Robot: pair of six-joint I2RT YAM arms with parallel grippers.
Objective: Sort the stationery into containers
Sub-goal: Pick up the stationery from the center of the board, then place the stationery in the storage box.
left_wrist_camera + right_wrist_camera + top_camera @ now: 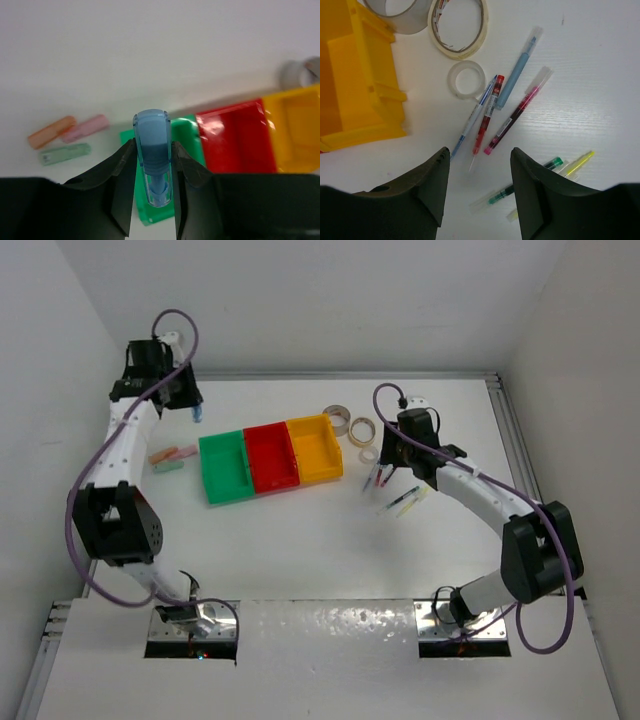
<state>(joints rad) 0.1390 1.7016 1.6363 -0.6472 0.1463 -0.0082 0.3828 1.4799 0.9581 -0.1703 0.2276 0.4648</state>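
In the upper left of the top view, the left gripper (153, 145) is pinched on a blue highlighter (151, 131), which stands upright between its fingers. On the surface (330, 540) below and to its left lie three more highlighters, close together: orange (51, 131), pink (85, 128) and pale green (65, 154). At mid-frame sit the joined bins: green (225, 468), red (272, 455), yellow (316, 447). The right gripper (477, 165) is half open, holding nothing. It hangs over a scatter of pens (488, 114), with tape rings (461, 54) just beyond, beside the yellow bin.
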